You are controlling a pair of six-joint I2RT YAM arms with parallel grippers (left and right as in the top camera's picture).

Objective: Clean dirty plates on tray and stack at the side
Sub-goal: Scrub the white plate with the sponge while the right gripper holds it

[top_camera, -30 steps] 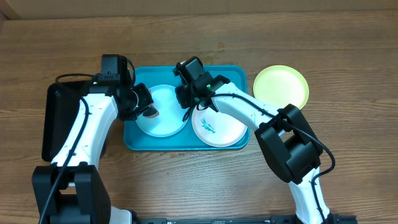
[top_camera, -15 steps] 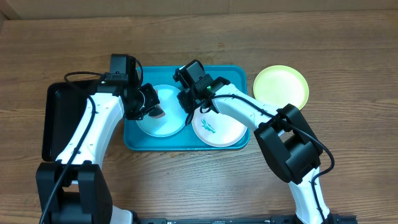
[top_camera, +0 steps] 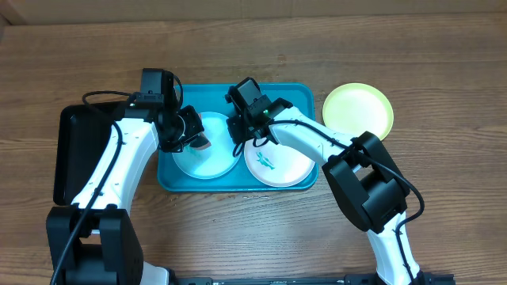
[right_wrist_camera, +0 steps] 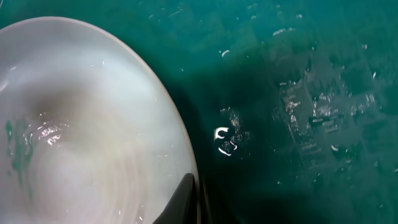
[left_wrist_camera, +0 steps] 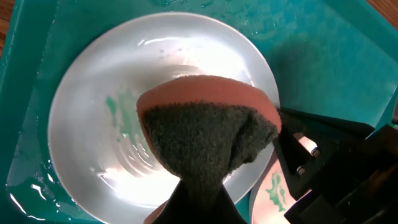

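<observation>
Plates, three: blue plate (top_camera: 215, 163) and white plate (top_camera: 290, 167) on the one tray (top_camera: 297, 94), yellow-green plate (top_camera: 356, 109) on the table (top_camera: 444, 71). One sponge (left_wrist_camera: 205, 134) pinched in left gripper (top_camera: 196, 142) jaws; right gripper (top_camera: 239, 137) jaws pinch blue plate's rim.

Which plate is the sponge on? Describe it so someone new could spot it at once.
Find the teal tray mid-table, where two plates lie side by side. The one meant is the light blue plate in the tray's left half, under the sponge. Its neighbour is the white plate, and the yellow-green plate lies off the tray.
</observation>
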